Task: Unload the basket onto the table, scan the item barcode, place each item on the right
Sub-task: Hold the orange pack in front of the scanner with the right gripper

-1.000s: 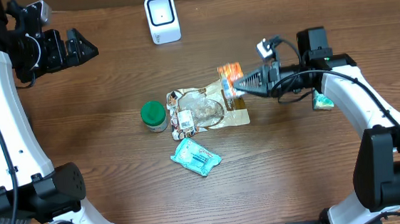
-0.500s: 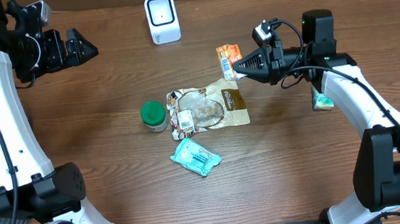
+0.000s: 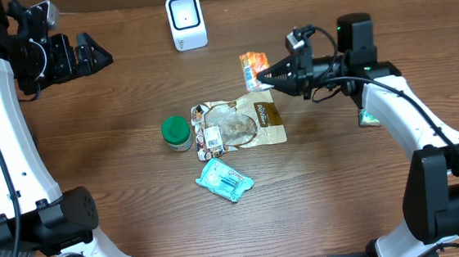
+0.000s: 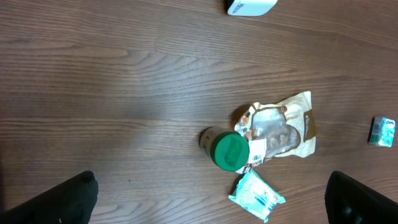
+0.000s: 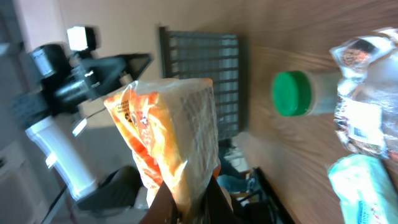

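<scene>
**Desk:** What's at far left?
**Photographer:** The left gripper (image 3: 99, 57), raised with jaws spread wide and holding nothing, apparently parked clear of the work. Next, the white scanner (image 3: 186, 21) stands at the back of the table (image 3: 136, 193). In front lie a green-capped bottle (image 3: 176, 133), clear snack bag (image 3: 237, 124) and teal packet (image 3: 224, 180).
**Desk:** And the item?
**Photographer:** The orange packet (image 3: 251, 63) hangs above the table, right of the scanner. The right gripper (image 3: 265, 77) pinches its edge, probably to leave its printed face free to scan.
</scene>
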Robot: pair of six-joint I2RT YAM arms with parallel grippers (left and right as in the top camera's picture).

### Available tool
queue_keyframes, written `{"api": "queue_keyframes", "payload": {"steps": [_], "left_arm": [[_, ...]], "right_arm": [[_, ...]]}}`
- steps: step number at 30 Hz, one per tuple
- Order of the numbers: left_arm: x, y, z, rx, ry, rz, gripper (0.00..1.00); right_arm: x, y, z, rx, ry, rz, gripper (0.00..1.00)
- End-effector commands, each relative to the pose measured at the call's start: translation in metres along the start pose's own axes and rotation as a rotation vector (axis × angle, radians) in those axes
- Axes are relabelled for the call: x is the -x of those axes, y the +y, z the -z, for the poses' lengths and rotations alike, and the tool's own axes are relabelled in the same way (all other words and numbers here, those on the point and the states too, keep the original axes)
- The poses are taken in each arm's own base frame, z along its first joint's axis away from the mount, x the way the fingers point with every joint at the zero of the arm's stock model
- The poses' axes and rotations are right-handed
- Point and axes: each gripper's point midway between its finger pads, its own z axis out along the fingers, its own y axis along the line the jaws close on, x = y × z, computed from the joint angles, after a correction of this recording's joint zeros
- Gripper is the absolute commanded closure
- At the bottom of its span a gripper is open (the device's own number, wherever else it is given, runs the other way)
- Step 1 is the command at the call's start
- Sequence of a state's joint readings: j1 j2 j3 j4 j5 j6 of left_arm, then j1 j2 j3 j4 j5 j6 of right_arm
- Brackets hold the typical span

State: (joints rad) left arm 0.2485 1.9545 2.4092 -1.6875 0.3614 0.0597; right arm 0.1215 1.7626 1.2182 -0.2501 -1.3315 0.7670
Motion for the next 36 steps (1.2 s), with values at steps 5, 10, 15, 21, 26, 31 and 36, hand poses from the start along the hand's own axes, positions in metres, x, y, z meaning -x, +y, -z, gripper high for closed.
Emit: {"api": "queue_keyframes", "payload": {"steps": [5, 10, 15, 21, 26, 31, 36], "left_arm": [[0.0, -0.004, 0.005, 0.004, -0.013, -0.032, 0.0], [0.0, -0.004, 0.005, 0.005, -0.013, -0.031, 0.0], [0.0, -0.004, 0.005, 0.005, -0.013, -0.032, 0.01], [0.0, -0.004, 0.005, 0.004, -0.013, -0.032, 0.0], [0.0, -0.004, 0.005, 0.004, -0.013, -0.032, 0.01], [0.0, -0.004, 0.005, 0.004, -0.013, -0.032, 0.0], [0.0, -0.004, 0.005, 0.004, -0.013, -0.032, 0.01]], "right_arm": [[0.002, -0.042, -0.009, -0.29, -0.114, 0.02, 0.96], [0.002, -0.05, -0.005, -0.464, -0.14, 0.023, 0.96], [0.019, -0.019, 0.015, -0.754, -0.226, 0.115, 0.96], [0.055, 0.06, 0.015, -0.937, -0.368, 0.313, 0.96], [0.095, 0.094, 0.011, -1.084, -0.511, 0.514, 0.96], [0.126, 0.092, 0.006, -1.269, -0.576, 0.711, 0.96], [0.153, 0.084, -0.017, -1.385, -0.576, 0.9, 0.96]]}}
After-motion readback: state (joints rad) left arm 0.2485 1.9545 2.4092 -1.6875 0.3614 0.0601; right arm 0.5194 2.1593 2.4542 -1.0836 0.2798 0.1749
